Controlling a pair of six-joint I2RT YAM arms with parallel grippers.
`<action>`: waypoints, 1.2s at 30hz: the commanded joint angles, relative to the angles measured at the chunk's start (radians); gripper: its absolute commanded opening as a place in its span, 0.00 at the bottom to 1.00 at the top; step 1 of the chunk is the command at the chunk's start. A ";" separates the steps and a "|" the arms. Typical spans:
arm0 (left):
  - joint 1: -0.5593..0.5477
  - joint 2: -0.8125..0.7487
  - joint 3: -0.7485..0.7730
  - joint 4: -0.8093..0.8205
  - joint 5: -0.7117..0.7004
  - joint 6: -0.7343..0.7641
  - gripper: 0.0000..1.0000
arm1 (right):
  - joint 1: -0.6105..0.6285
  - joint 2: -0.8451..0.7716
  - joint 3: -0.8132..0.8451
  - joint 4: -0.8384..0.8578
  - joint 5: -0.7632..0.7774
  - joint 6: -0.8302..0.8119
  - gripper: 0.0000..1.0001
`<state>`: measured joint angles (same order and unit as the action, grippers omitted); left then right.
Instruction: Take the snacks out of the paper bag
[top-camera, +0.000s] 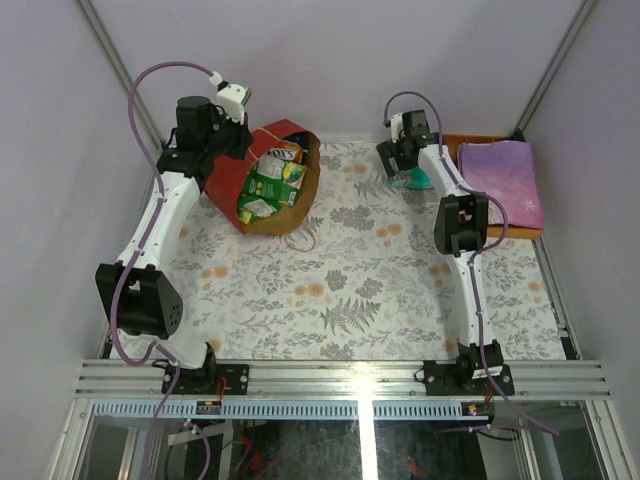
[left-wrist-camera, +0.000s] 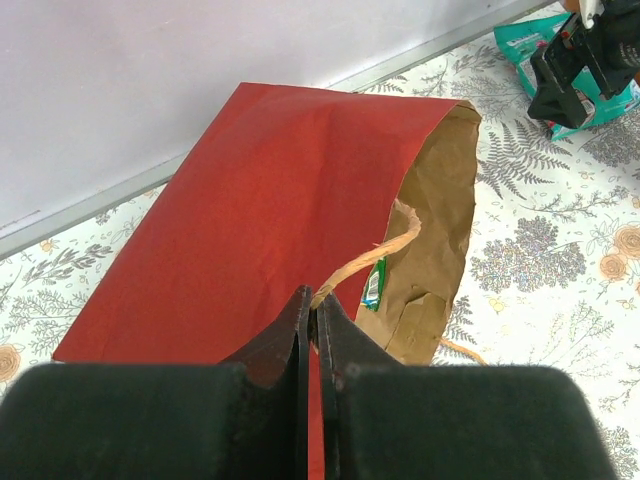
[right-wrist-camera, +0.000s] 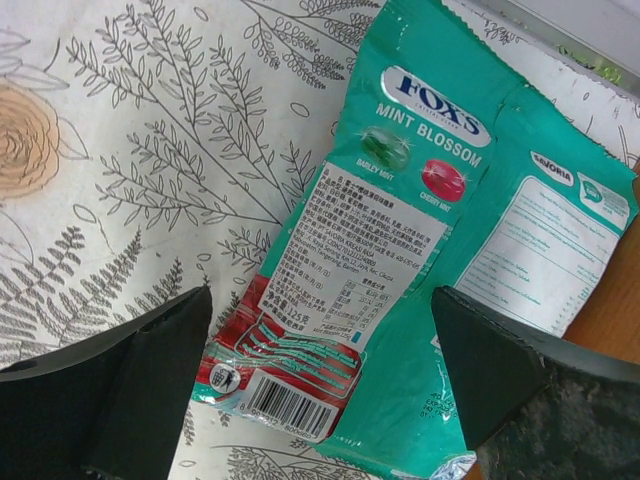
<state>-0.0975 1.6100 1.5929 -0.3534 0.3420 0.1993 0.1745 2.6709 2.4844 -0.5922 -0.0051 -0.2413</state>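
The paper bag (top-camera: 228, 182) lies on its side at the back left, red outside and brown inside, with its mouth toward the table's middle. Green and yellow snacks (top-camera: 268, 182) show in the mouth. In the left wrist view only a green packet edge (left-wrist-camera: 375, 285) peeks out. My left gripper (left-wrist-camera: 312, 300) is shut on the bag's twine handle (left-wrist-camera: 370, 255) above the red side (left-wrist-camera: 260, 200). My right gripper (right-wrist-camera: 320, 340) hangs open over a teal mint packet (right-wrist-camera: 380, 200) lying flat on the cloth, touching nothing. A seam runs down the packet's middle.
A wooden tray (top-camera: 460, 142) at the back right holds a folded purple cloth (top-camera: 505, 180), and its edge (right-wrist-camera: 610, 320) touches the teal packet. The back wall rail runs just behind the bag. The flowered cloth (top-camera: 340, 290) covers the table.
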 joint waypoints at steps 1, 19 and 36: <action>-0.006 -0.013 0.039 0.036 -0.021 -0.018 0.00 | -0.018 0.009 0.046 -0.118 -0.059 -0.082 0.99; -0.024 -0.018 0.038 0.070 0.000 -0.043 0.00 | -0.018 -0.697 -1.010 0.492 -0.088 0.551 0.97; -0.054 -0.079 0.013 0.037 -0.036 -0.002 0.00 | -0.052 -0.706 -1.111 0.451 0.213 0.538 0.99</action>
<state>-0.1394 1.5753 1.6058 -0.3599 0.3061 0.1848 0.1246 1.9877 1.3792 -0.1661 0.1211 0.2993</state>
